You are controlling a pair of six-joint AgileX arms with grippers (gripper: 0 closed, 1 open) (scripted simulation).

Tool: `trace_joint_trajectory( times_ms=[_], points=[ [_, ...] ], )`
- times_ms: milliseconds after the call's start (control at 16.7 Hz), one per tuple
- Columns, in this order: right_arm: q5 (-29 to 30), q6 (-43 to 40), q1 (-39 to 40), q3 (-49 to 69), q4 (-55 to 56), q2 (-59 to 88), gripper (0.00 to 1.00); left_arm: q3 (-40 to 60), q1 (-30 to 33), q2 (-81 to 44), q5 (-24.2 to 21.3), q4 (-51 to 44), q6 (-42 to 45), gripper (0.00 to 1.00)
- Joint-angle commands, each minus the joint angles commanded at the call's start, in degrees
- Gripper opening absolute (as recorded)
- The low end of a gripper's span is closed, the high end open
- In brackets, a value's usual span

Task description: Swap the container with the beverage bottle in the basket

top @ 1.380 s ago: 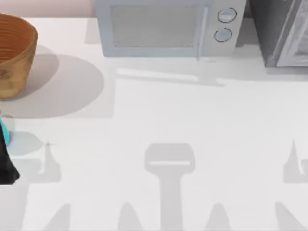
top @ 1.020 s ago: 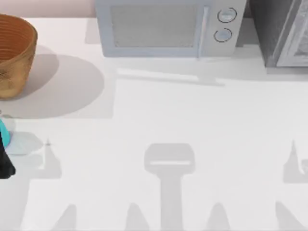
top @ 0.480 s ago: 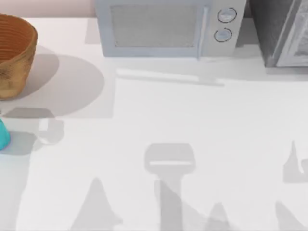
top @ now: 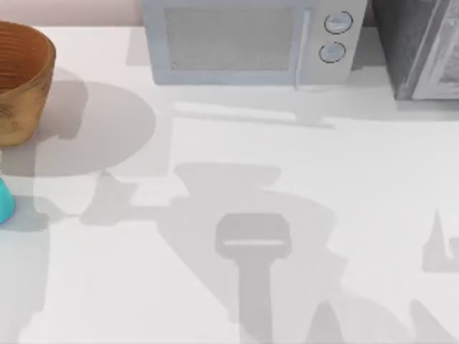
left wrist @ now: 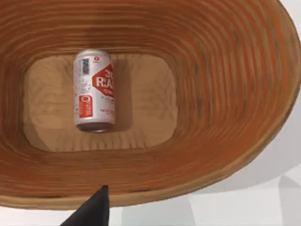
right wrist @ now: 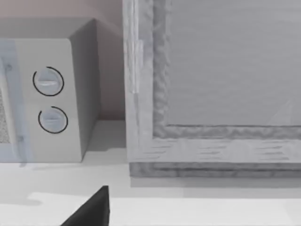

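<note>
left gripper fingertip: matte black, wedge-shaped, tapering to a sharp point, plain faces with no marking or screw visible
right gripper fingertip: same matte black pointed wedge, flat plain surface, straight edge on one side, slanted on the other

red-and-white can in basket, partial lettering "RA"; rest unreadable

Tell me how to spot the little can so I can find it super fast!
Find the big round orange-brown woven basket at the table's far left. Look inside: the can lies on its side on the flat floor. It's the small red-and-white cylinder, unlike the teal object outside the basket.
</note>
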State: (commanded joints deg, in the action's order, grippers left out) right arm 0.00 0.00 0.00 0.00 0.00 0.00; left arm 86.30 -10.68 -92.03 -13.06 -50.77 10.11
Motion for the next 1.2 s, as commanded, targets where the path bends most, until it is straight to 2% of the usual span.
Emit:
trace_joint_trajectory(
  times_ms=[360,600,780,1200],
  points=[
    [0.0,0.0,0.0,0.0,0.0,0.0,1.0,30.2,-3.9,-32.0,-2.8,-15.9,3.7,1.0],
    [0.0,0.0,0.0,0.0,0.0,0.0,1.0,43.6,-5.5,-46.1,-3.9,-22.4,5.4,1.0],
    [0.0,0.0,0.0,0.0,0.0,0.0,1.0,48.1,-6.0,-50.7,-4.2,-24.5,6.0,1.0],
    [0.0,0.0,0.0,0.0,0.0,0.0,1.0,47.9,-5.6,-51.1,-4.2,-23.8,5.7,1.0]
  ],
)
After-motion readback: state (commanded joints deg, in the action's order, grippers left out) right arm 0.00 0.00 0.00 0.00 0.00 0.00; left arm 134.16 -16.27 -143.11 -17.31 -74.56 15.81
